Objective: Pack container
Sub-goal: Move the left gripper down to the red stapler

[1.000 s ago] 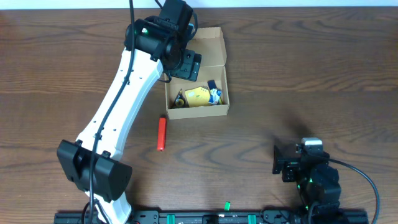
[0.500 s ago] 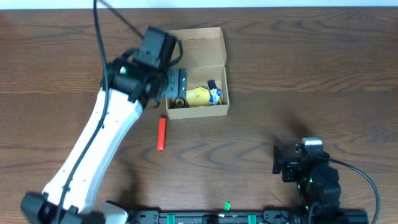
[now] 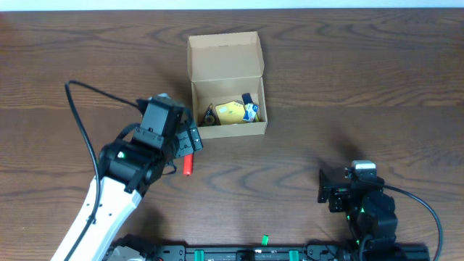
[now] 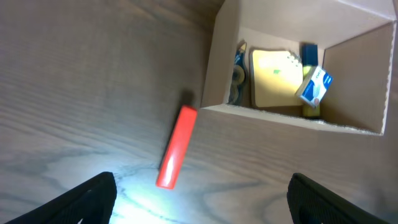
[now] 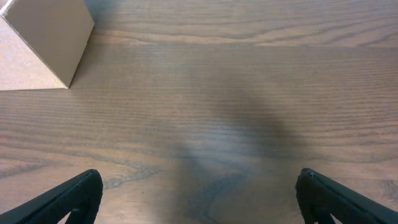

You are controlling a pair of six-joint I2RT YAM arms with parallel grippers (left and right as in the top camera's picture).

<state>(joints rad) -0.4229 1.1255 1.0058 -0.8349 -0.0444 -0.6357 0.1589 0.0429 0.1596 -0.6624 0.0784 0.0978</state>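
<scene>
The tan cardboard container (image 3: 228,131) stands open at the table's back middle, its flap lid (image 3: 224,56) raised behind it. Inside lie a yellow pad, a blue-and-white item and a dark item. It also shows in the left wrist view (image 4: 292,121). A red marker (image 3: 188,164) lies on the table just left of the box front; it also shows in the left wrist view (image 4: 176,147). My left gripper (image 3: 187,142) is open and empty, over the marker's upper end. My right gripper (image 3: 324,185) is open and empty at the front right.
The box's corner (image 5: 37,43) shows at the top left of the right wrist view. A small green item (image 3: 264,238) lies at the front edge. Bare wood table (image 3: 348,94) spreads right of the box.
My left arm has drawn back from over the box, moving toward the front left, and now hangs over the red marker. The right arm has not moved.
</scene>
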